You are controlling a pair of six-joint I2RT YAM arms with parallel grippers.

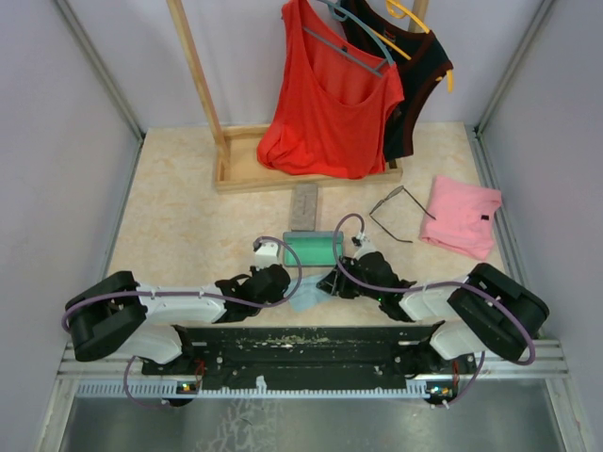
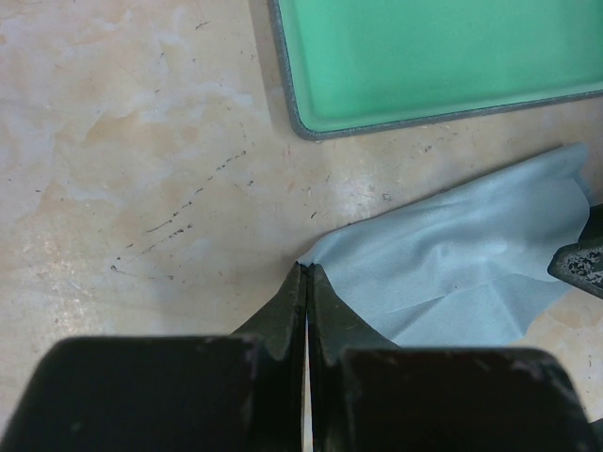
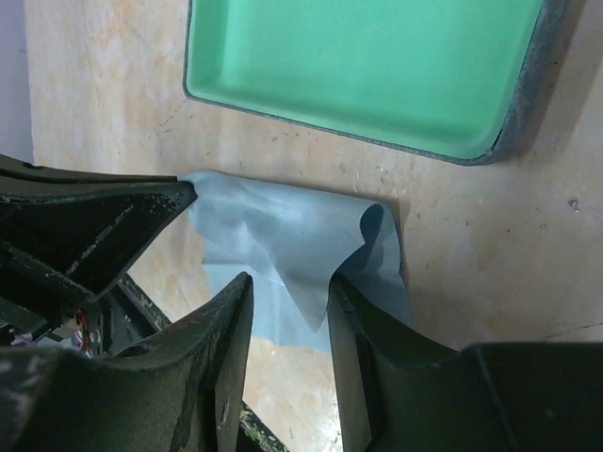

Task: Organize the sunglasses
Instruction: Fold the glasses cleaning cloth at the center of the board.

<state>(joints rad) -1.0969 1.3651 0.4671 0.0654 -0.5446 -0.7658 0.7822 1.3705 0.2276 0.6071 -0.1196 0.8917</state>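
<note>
Sunglasses (image 1: pixel 396 215) beside pink garment (image 1: pixel 464 217); blue cloth (image 1: pixel 304 299) near green tray (image 1: pixel 314 250).

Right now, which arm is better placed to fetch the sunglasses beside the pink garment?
Right. The sunglasses lie on its side, just beyond the right claw. The left claw sits shut at the blue cloth corner, farther off, left of the open case.

walls (image 1: pixel 66 113) pale lilac | table (image 1: pixel 179 235) beige, marbled top | wooden clothes rack (image 1: pixel 200 85) at back edge

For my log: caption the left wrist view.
Left claw shut on a corner of the blue cloth, green-lined case beyond.
</note>
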